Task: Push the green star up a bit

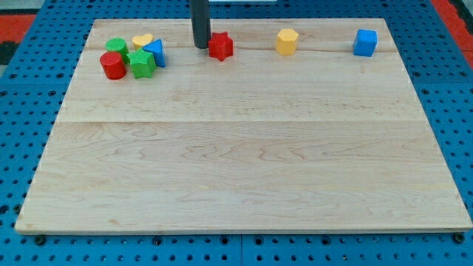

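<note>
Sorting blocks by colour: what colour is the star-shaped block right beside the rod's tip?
Red star, just right of my tip, camera view.

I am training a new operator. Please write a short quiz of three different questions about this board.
1. True or false: my tip touches the green star.
2. Which block is nearest my tip? A) red star B) yellow hexagon C) blue cube
3. Fill in: the green star sits in a cluster at the view's top ____.

Key: 1 false; 2 A; 3 left.
</note>
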